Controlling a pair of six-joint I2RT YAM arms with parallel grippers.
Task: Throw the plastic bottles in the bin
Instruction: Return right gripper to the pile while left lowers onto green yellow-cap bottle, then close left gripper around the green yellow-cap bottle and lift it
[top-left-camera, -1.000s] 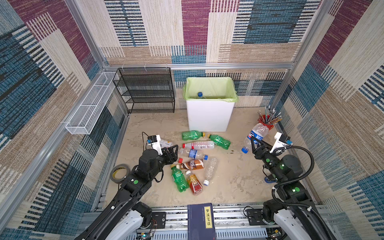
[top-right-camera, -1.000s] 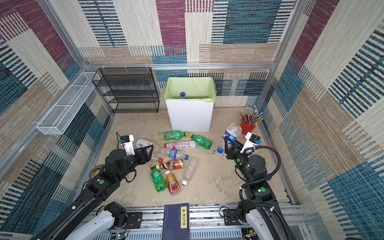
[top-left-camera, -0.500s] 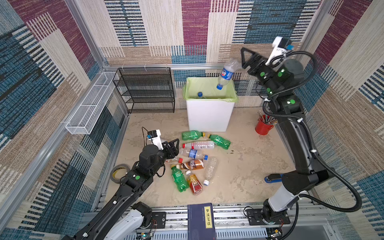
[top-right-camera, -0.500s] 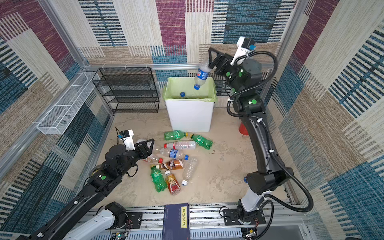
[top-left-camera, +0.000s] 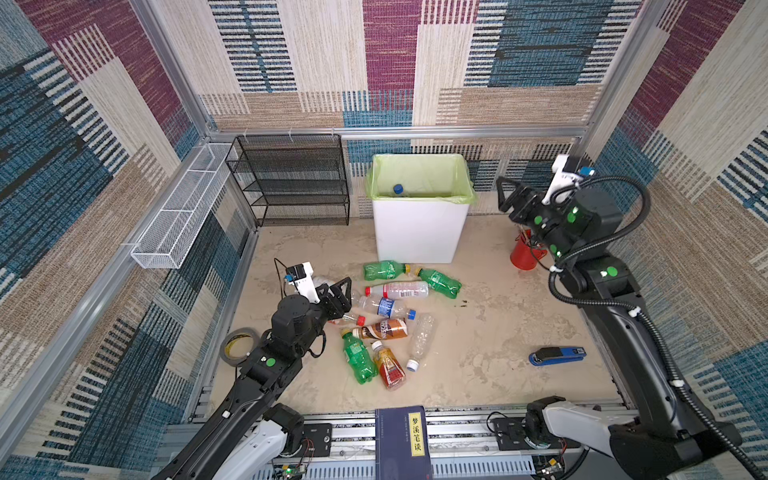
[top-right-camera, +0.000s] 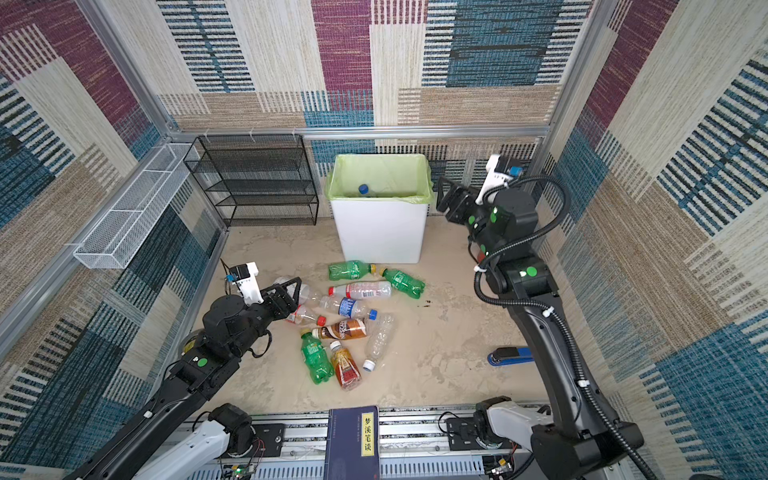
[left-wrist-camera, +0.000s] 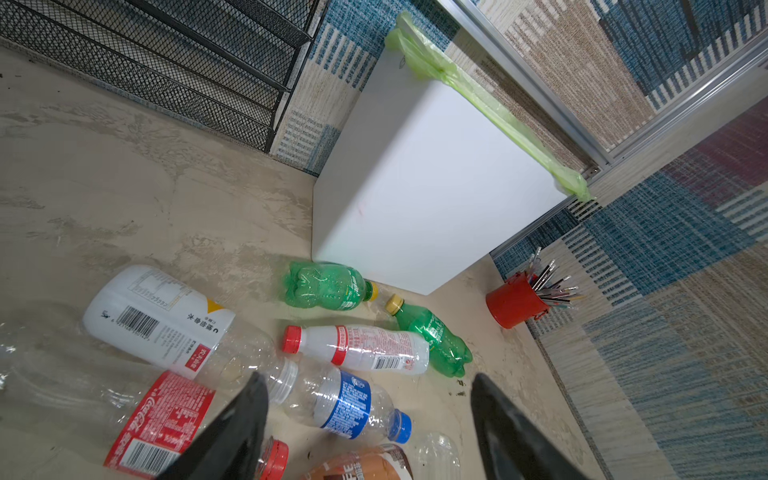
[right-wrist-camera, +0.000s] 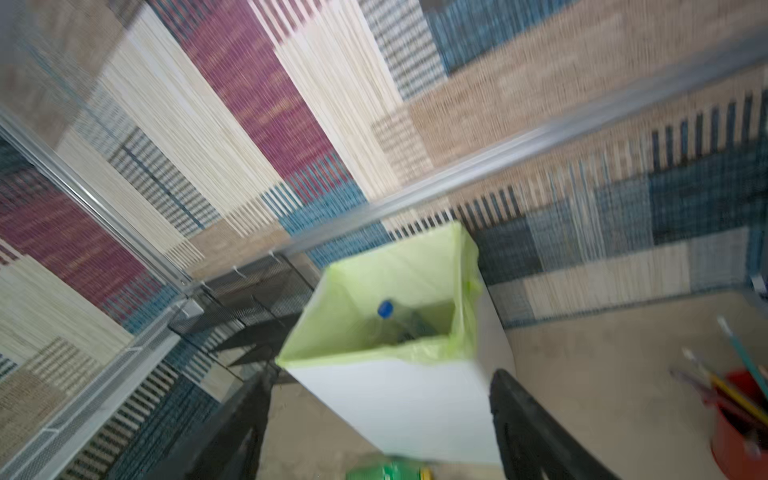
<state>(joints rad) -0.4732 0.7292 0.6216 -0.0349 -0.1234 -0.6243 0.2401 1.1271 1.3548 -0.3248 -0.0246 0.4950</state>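
Observation:
Several plastic bottles lie in a heap on the floor in front of the bin (top-left-camera: 419, 237) (top-right-camera: 380, 237): green ones (top-left-camera: 384, 270) (top-left-camera: 357, 359), a clear one with a blue label (top-left-camera: 386, 307) (left-wrist-camera: 340, 405), a brown one (top-left-camera: 384, 328). My left gripper (top-left-camera: 338, 293) (top-right-camera: 291, 291) (left-wrist-camera: 368, 380) hovers open at the heap's left side, and the blue-label bottle shows between its jaws. A blue-capped bottle (top-left-camera: 398, 189) (right-wrist-camera: 384, 309) lies inside the bin. My right gripper (top-left-camera: 503, 195) (top-right-camera: 442, 193) (right-wrist-camera: 380, 378) hangs open and empty, just right of the bin's rim.
A red cup of pencils (top-left-camera: 524, 255) stands right of the bin, under the right arm. A black mesh rack (top-left-camera: 291, 178) and a white wire basket (top-left-camera: 178, 216) are at the back left. A tape roll (top-left-camera: 237, 345), a blue stapler (top-left-camera: 557, 356) and a book (top-left-camera: 409, 440) lie nearer the front.
The right arm swung a blue-label bottle up from the floor, let it go over the bin, then came down to the bin's right. That bottle no longer shows. The left gripper edged slightly left.

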